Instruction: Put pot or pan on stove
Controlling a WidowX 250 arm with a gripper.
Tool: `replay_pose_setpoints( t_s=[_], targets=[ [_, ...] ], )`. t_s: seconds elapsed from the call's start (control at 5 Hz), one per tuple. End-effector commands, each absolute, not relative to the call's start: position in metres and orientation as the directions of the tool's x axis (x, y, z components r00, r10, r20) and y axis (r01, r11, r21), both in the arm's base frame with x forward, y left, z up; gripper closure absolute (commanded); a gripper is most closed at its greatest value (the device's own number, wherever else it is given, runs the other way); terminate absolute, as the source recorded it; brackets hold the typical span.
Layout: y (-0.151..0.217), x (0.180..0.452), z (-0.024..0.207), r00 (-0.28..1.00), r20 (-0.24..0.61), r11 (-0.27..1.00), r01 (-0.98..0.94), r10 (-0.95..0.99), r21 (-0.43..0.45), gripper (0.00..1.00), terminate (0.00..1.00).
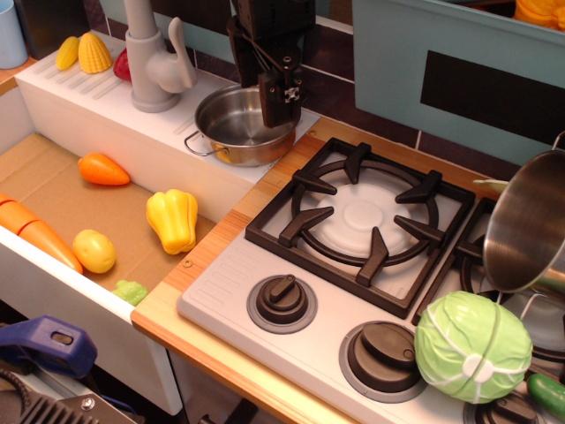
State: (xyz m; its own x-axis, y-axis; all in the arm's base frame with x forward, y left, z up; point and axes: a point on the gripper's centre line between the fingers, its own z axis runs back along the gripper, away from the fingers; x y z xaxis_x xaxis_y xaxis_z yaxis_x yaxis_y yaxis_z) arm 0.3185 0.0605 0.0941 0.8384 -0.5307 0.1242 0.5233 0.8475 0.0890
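I see the gripper [280,104] lowered over the far rim of the pot [240,125], its black fingers open astride that rim. Pot sits on the white ledge directly beneath the gripper; stove [364,216] lies nearer the camera, to the gripper's right

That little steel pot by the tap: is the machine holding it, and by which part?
No: the gripper fingers straddle the small pot's back rim, but are open, not clamped on it.
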Motion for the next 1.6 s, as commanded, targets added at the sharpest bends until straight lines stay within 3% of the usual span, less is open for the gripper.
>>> replay_pose_setpoints(
  t_s=[0.0,1.2,1.4],
  targets=[
    [0.061,0.319,0.094,0.838,0.124,0.848,0.523,-0.531,0.089,0.00,0.00],
    [0.092,0.331,0.025,0.825,0.269,0.865,0.495,-0.496,0.080,0.00,0.00],
    [0.094,0.330,0.015,0.830,0.281,0.873,0.483,-0.482,0.069,1.00,0.00]
  ],
)
